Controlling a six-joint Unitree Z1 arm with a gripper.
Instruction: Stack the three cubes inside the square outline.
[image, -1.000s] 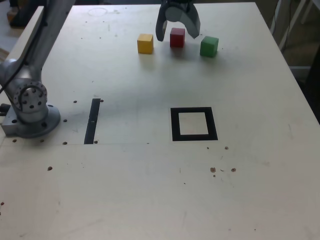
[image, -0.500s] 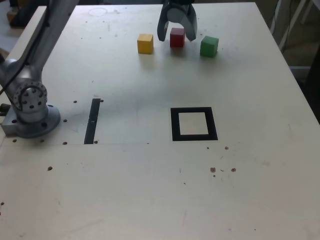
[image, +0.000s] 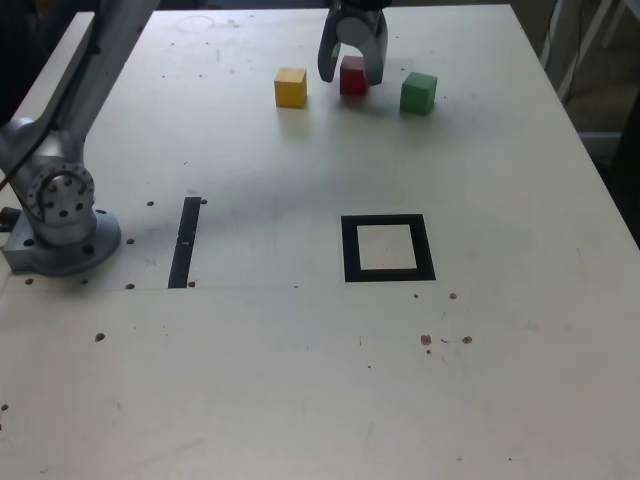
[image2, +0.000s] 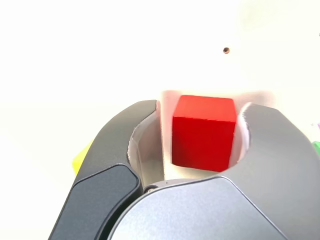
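Observation:
The red cube (image: 352, 73) sits on the table at the far side, with the yellow cube (image: 291, 87) to its left and the green cube (image: 418, 92) to its right in the exterior view. My gripper (image: 352, 78) straddles the red cube, one finger on each side, still open by a narrow margin. In the wrist view the red cube (image2: 204, 132) fills the space between the dark fingers (image2: 125, 130) of the gripper (image2: 204, 112), with thin pale gaps beside it. The square outline (image: 350, 250) of black tape lies nearer the camera, nothing inside it.
A thin black strip (image: 184, 240) lies left of the square in the exterior view. The arm's grey base (image: 62, 215) stands at the left table edge. A sliver of the yellow cube (image2: 82, 157) shows beside a finger in the wrist view.
The gripper's jaws have narrowed from wide open to close around the red cube. All three cubes stay in place.

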